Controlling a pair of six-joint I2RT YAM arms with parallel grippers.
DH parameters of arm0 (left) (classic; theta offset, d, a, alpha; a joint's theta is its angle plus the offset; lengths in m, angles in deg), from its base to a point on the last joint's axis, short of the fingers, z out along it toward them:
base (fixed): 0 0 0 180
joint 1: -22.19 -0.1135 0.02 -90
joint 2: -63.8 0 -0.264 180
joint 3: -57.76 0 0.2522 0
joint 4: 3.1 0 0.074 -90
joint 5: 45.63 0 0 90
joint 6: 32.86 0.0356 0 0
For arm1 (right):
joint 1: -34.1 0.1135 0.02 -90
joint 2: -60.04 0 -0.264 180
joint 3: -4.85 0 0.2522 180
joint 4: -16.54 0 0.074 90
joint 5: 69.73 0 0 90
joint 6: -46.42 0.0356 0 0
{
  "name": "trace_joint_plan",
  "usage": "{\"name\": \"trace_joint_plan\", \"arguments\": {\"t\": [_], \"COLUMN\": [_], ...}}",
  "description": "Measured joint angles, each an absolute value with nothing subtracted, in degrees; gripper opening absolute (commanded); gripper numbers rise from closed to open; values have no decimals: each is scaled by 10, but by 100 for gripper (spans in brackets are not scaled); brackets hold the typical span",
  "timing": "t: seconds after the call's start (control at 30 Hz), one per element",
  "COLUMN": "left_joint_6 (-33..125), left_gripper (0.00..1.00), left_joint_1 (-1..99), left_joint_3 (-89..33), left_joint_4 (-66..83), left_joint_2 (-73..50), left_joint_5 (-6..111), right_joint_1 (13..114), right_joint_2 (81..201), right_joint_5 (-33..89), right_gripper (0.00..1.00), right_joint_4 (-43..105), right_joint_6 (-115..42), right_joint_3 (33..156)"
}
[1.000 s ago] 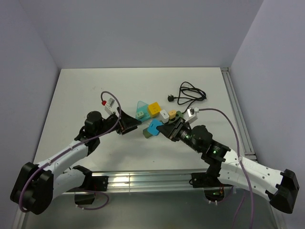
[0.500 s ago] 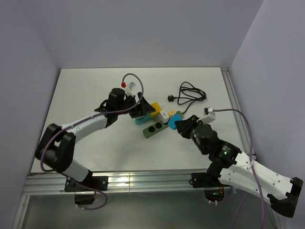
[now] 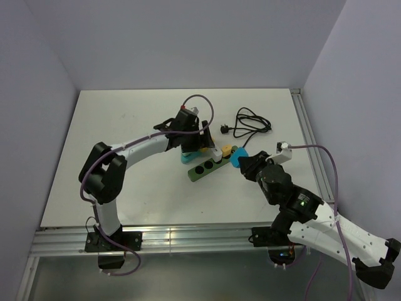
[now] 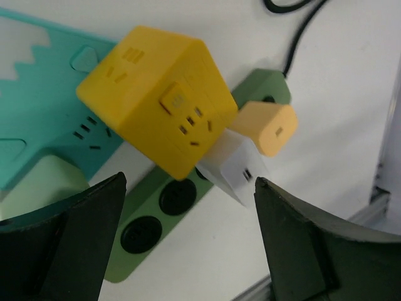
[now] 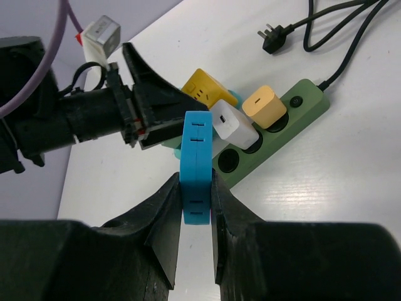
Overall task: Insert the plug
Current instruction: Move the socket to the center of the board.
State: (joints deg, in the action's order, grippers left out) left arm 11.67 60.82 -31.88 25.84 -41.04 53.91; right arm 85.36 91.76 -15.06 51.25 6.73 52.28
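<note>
Top external view: on the white table a green power strip has a white plug and an orange plug in its sockets. The left gripper hovers wide open over a yellow cube adapter. The right gripper pinches the blue plug near the strip.

Table: we noted a white matte top, evenly lit, with only soft shadows.
Back wall: we saw a plain pale lavender-grey face meeting the table's far edge.
Side walls: we logged the left wall and right wall in the same tint.
Front rail: we recorded an aluminium rail catching glare.
Side rail: we found a metal strip along the right edge.
Floor: we saw dim grey below.
</note>
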Motion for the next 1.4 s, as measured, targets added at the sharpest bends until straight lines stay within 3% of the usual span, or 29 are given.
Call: {"name": "trace_joint_plan", "arguments": {"t": [0.4,0.8,1.13,1.27,1.4], "left_joint_6": [109,122,152,160,159], "left_gripper": [89,90,94,94,92], "left_joint_1": [599,442,451,489,544], "left_joint_3": [-410,-424,-345,-295,-262], "left_joint_4": [336,356,374,350,324], "left_joint_2": [-492,-511,-302,-203,-179], "left_joint_5": [415,318,281,294,324], "right_joint_1": [850,849,849,849,849], "right_joint_2": [927,953,989,1019,1024], "right_joint_5": [-143,-107,-79,-70,-74], "right_gripper": [0,0,0,0,0], "right_joint_4": [509,508,501,506,509], "right_joint_6": [62,60,46,42,41], "right_joint_3": [523,523,524,537,539]}}
